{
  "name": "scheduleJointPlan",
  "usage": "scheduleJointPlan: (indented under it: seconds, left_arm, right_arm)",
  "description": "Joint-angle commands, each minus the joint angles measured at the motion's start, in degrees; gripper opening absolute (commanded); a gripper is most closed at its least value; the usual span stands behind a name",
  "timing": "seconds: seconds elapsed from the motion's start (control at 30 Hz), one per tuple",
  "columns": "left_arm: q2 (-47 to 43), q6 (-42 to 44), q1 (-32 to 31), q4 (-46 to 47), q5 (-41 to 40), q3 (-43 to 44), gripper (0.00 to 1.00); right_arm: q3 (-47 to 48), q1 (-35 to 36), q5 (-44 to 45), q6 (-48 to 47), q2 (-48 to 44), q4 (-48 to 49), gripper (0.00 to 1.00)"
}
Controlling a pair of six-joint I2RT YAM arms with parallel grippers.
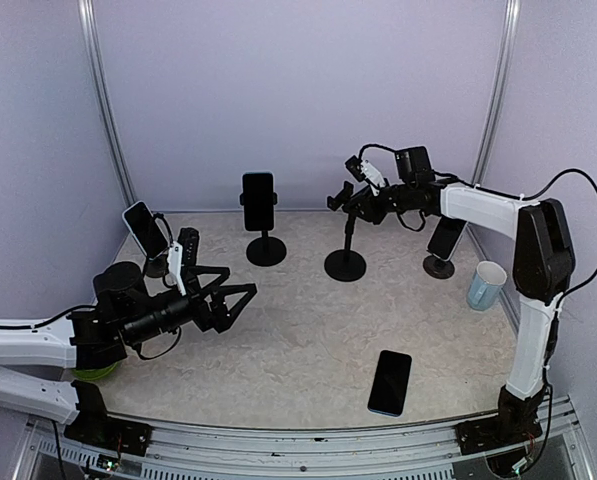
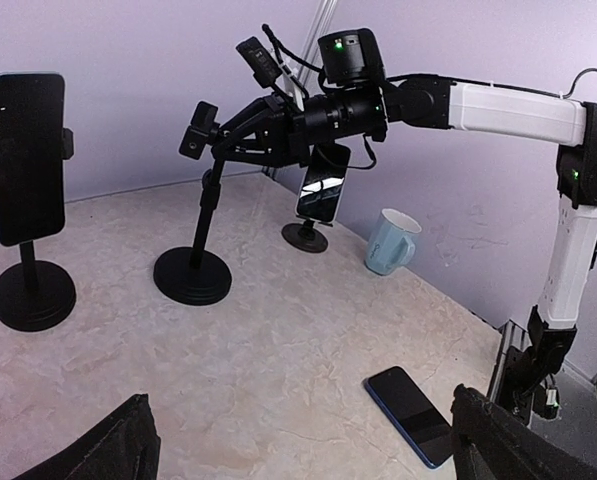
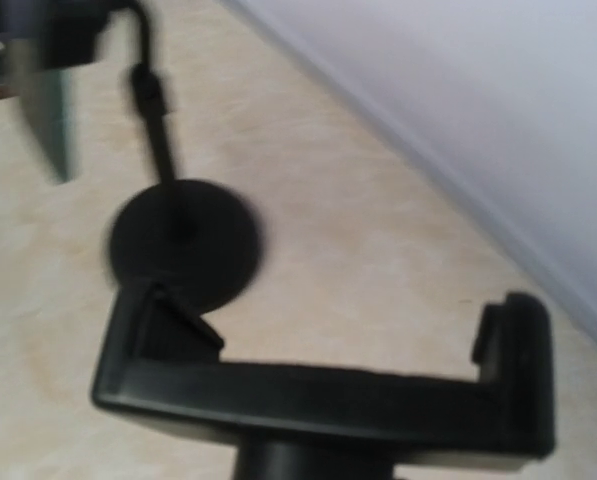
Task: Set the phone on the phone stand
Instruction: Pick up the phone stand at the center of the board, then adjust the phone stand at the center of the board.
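Phone (image 1: pixel 389 382) lies flat, well apart from right gripper (image 1: pixel 348 198) beside the stand (image 1: pixel 345 264).

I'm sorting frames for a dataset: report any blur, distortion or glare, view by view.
Right wrist: soft and smeared all over; the empty clamp and the round base behind it lack crisp edges. Left wrist: sharp, with mild wide-angle stretch toward the edges; the tilted mounted phone shows a reflection on its screen. Top external: sharp and evenly lit, with only faint shadows.

Phone (image 1: pixel 389 382) black (blue edge); stand (image 1: pixel 345 265) black; mug (image 1: pixel 486 285) pale blue; tabletop (image 1: pixel 298 330) marbled beige.
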Motion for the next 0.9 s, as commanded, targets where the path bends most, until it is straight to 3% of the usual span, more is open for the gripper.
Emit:
scheduleJointPlan:
  seconds: [0.0, 0.4, 0.67, 0.87]
  left_arm:
    - [0.3, 1.2, -0.7, 2.7, 1.3, -0.5, 0.99]
    - [0.1, 10.5, -1.2, 1.1, 13.8, 2.2, 0.99]
    - [0.2, 15.5, -1.2, 0.6, 15.6, 3.6, 0.98]
    - [4.1, 16.8, -1.2, 0.7, 14.2, 6.4, 0.99]
  right_arm:
    - [-4.0, 0.5, -9.6, -1.0, -7.6, 0.4, 0.00]
    - [-11.6, 6.3, -21.4, -7.1, -18.1, -7.5, 0.00]
    - [-14.5, 13.6, -25.7, -11.1, -24.0, -13.2, 0.00]
    - [-17.0, 20.3, -24.1, -11.8, -27.6, -14.1, 0.00]
